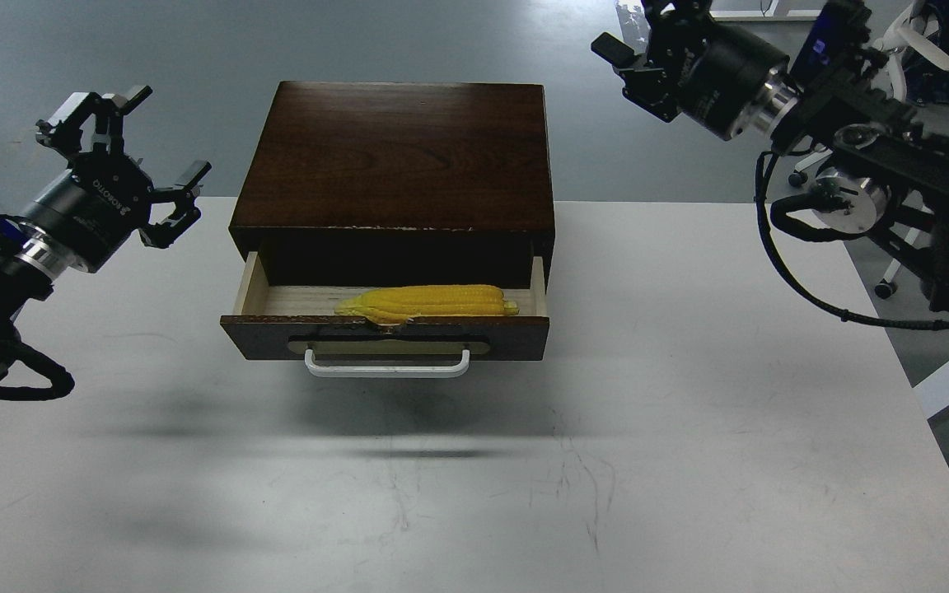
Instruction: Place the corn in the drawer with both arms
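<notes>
1. Fingers of the black left gripper (138, 156) are spreading wide, holding nothing, hovering left of the dark brown wooden box (392, 156).
2. Bright yellow, tapered corn (429, 301) is lying lengthwise inside the pale-lined, part-open drawer (384, 338), so closing probably remains.
3. Black right gripper (635, 62) is hanging well clear, empty; its opening I cannot tell.

Even overhead light; soft shadows on table (689, 461); sharp focus.
</notes>
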{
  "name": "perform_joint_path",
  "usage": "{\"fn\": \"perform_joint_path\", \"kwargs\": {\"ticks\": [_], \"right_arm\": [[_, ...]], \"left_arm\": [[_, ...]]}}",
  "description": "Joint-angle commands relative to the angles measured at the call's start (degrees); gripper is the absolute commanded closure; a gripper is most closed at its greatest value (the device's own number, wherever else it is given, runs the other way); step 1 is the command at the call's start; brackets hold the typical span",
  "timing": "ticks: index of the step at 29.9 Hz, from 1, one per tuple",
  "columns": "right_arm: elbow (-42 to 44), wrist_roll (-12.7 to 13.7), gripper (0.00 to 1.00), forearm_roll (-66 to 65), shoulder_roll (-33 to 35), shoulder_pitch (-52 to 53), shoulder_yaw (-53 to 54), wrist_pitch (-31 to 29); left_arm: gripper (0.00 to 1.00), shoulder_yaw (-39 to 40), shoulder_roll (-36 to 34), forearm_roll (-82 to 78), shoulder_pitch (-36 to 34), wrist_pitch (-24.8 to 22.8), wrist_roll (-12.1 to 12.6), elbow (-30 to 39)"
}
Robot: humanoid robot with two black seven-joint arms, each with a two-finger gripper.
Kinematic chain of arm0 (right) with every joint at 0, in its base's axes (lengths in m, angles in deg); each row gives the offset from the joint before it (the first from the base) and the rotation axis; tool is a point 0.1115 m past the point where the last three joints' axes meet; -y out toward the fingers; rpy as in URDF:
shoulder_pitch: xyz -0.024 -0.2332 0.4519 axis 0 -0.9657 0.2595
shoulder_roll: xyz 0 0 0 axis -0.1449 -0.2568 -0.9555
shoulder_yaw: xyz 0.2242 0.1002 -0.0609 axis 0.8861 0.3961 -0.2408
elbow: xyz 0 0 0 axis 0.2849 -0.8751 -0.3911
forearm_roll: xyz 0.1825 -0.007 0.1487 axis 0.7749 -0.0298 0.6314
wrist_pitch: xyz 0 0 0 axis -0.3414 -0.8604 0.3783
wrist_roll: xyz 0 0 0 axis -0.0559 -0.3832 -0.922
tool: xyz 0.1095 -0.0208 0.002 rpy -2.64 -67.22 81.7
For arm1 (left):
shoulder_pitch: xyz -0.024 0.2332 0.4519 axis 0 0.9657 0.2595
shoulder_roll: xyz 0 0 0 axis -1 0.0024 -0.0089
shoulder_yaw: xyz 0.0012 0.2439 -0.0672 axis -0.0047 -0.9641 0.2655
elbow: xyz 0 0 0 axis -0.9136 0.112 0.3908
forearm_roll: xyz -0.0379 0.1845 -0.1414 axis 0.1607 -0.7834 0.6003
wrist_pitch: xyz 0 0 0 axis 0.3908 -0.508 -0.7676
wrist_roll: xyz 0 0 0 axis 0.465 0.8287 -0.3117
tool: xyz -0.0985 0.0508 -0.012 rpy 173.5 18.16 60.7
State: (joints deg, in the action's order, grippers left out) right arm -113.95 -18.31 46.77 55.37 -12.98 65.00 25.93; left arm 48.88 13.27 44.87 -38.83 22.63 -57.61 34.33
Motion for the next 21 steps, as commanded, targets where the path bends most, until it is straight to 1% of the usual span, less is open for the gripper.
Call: {"fn": "perform_joint_path", "kwargs": {"ticks": [1,4,8,10,21], "right_arm": [[1.76,0.0,0.02,6.1,-0.38,-8.89,8.6,0.43],[4.48,0.0,0.02,9.01,-1.87,-15.23,15.38,0.35],[5.55,0.0,0.02,9.99,-3.28,-20.6,20.05,0.44],[5.63,0.0,0.01,9.99,-4.42,-24.2,22.34,0.35],[5.46,0.0,0.0,9.9,-5.92,-28.52,24.9,0.26]], "left_arm": [[0.01,0.0,0.06,0.01,0.6,-0.88,0.0,0.0],[0.01,0.09,0.06,0.01,0.69,-1.02,0.0,0.0],[0.01,0.09,0.5,0.01,0.69,-1.02,0.0,-0.09],[0.01,0.0,0.68,-0.08,0.69,-1.02,0.0,-0.09],[0.01,0.09,1.21,-0.08,1.04,-1.02,0.0,-0.18]]}}
